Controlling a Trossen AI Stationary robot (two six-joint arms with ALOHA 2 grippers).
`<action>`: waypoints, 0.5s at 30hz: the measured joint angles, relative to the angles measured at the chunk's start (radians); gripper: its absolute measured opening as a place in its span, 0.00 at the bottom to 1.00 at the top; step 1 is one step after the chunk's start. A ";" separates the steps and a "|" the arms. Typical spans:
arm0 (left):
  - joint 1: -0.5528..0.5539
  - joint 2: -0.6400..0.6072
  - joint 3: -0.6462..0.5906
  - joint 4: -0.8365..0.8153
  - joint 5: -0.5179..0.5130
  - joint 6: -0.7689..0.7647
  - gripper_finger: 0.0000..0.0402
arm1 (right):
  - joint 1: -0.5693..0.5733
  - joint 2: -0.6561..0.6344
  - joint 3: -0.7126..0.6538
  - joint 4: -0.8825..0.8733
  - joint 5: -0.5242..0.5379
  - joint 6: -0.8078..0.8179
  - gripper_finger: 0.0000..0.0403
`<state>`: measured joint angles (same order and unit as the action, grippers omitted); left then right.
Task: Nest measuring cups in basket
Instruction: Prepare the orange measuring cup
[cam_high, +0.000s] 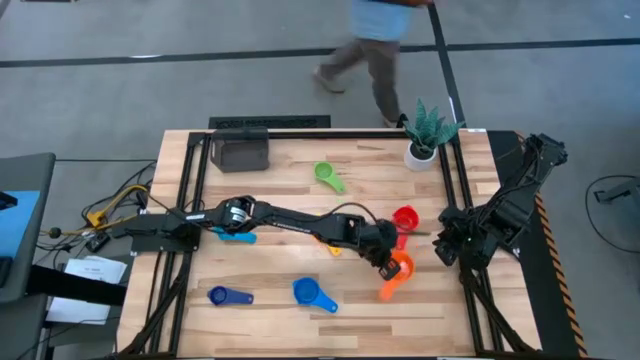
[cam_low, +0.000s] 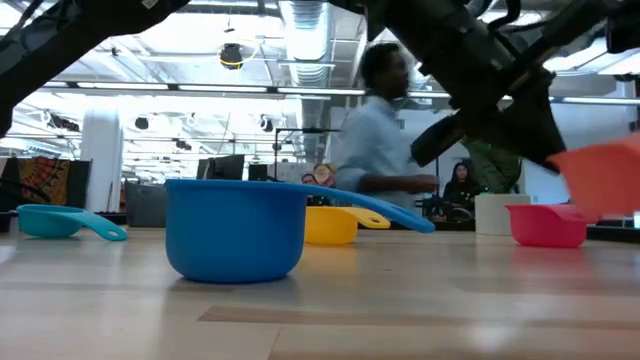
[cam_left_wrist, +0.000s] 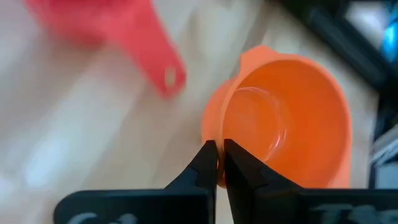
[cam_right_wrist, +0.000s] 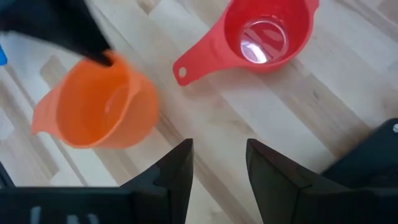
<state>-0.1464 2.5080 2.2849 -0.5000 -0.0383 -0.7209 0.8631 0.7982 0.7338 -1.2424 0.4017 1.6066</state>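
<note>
Since the left claw (cam_left_wrist: 219, 163) pinches only the thin rim of the orange cup (cam_left_wrist: 286, 118) (tilted, handle hanging), it could twist loose; the red cup (cam_right_wrist: 264, 37) sits just beside; the right claw (cam_right_wrist: 217, 165) waits near, fingers parted, empty.

Dark jointed arms (cam_high: 300, 222), blk fingers (cam_right_wrist: 177, 171)

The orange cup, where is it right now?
The orange cup is on the table's right side in the high view, pinched by the left gripper's fingers, just below the red cup.

Two cups (cam_high: 402, 219) lie between the basket (cam_high: 240, 150) and the right gripper (cam_high: 447, 245).
</note>
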 joint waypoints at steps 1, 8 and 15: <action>-0.006 0.001 0.000 -0.008 0.000 -0.008 0.00 | -0.008 0.000 0.000 0.000 0.001 -0.006 0.43; -0.045 0.019 -0.002 -0.087 -0.035 -0.064 0.00 | -0.062 0.000 0.000 0.000 0.002 -0.092 0.44; -0.067 0.012 0.000 -0.145 -0.071 -0.129 0.00 | -0.101 0.000 0.000 0.001 0.001 -0.168 0.43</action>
<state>-0.2129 2.5202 2.2852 -0.6449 -0.1096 -0.8500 0.7624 0.7980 0.7338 -1.2419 0.4030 1.4389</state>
